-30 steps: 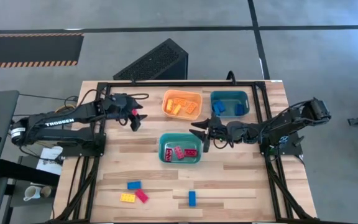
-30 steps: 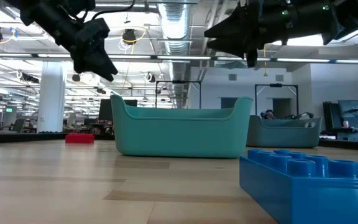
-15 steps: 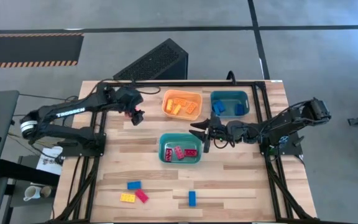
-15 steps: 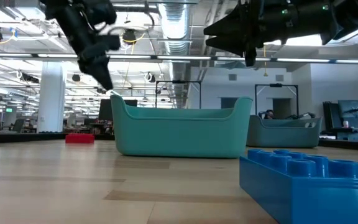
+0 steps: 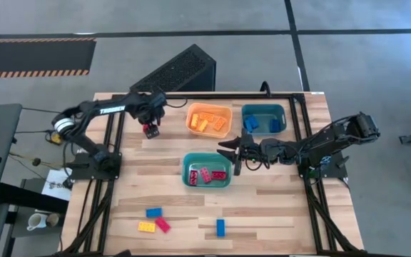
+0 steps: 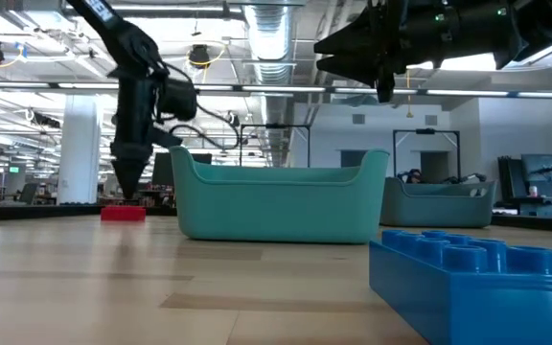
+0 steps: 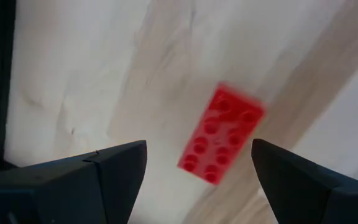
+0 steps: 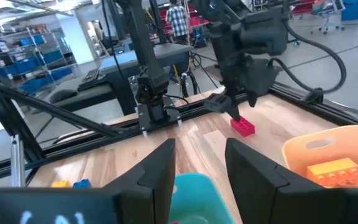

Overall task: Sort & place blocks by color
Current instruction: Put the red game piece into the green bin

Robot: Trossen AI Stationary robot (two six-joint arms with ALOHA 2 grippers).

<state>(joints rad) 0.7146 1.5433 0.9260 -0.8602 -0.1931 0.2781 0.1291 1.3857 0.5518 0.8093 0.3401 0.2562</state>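
High view first: on the left side of the desk point(image 5: 170, 168), the left end effector point(image 5: 149, 129) is poised directly over a lone red block point(image 5: 148, 131) near the far-left edge, just beside the orange bin point(image 5: 209, 109). From the left wrist view, the red block point(image 7: 222, 134) is seen lying flat, studs up, straight ahead between the two fingers point(image 7: 107, 168), which are spread wide with nothing held. The block's long axis is seen to run across the gap on a slant rather than along it, so the judgement is that a small wrist turn may be wanted before the fingers close on the short sides. This arm is plainly the nearer one to that block.

Moving right, red blocks are already gathered in the near teal bin point(image 5: 207, 185), yellow ones in the orange bin, blue ones in the far teal bin point(image 5: 264, 108). At the front of the desk, four loose blocks point(image 5: 153, 223) are left unsorted.

Further right, the right end effector point(image 5: 234, 153) is held above the near teal bin's right rim, its fingers partly spread and empty.
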